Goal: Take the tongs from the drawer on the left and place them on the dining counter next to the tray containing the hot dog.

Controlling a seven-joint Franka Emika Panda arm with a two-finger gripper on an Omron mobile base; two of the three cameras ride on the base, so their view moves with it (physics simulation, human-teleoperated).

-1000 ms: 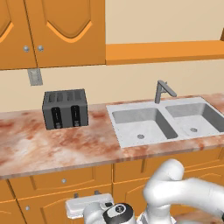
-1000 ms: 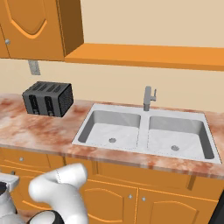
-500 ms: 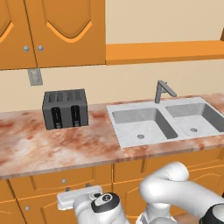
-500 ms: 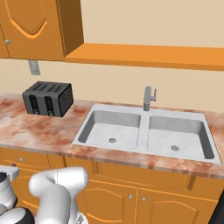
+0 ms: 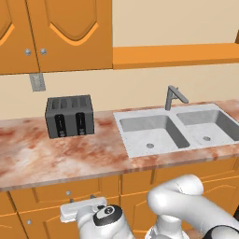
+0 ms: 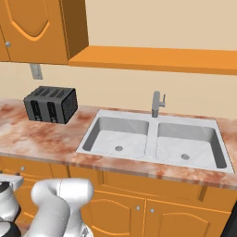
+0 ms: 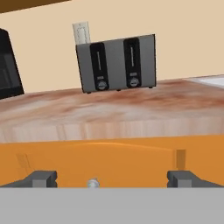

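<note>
The claw (image 7: pixel 111 178) is released: in the hand view its two dark finger tips stand far apart at the bottom edge, with nothing between them. It faces the wide orange wooden drawer (image 7: pixel 109 162) front head-on. The small round silver knob (image 7: pixel 92 183) of that drawer lies between the finger tips, nearer the left one, and whether it is touched cannot be told. The drawer is closed, its front flush under the edge of the reddish-brown and cream marble tabletop (image 7: pixel 118 111).

In the left base view, from left to right: tall orange cabinet doors (image 5: pixel 70 32) hang above; a grey wall outlet plate (image 5: pixel 37 82) sits on the cream wall below them; a dark grey four-slot toaster (image 5: pixel 70 116) stands upright on the tabletop (image 5: pixel 56 156), close to the wall; a grey double-bowl sink (image 5: pixel 179 130) is set into the tabletop to the right of the toaster, with a grey faucet (image 5: pixel 173 97) behind the divider between the bowls. An orange shelf (image 5: pixel 177 55) runs along the wall above the sink. Below the tabletop edge, the drawer (image 5: pixel 65 193) carries its knob (image 5: pixel 68 193) just above the white hand of the arm, which is low in front of the cabinet row.

In the right base view the toaster (image 6: pixel 51 104) is at left, the sink (image 6: pixel 152 139) at centre and the faucet (image 6: pixel 157 103) behind it.
</note>
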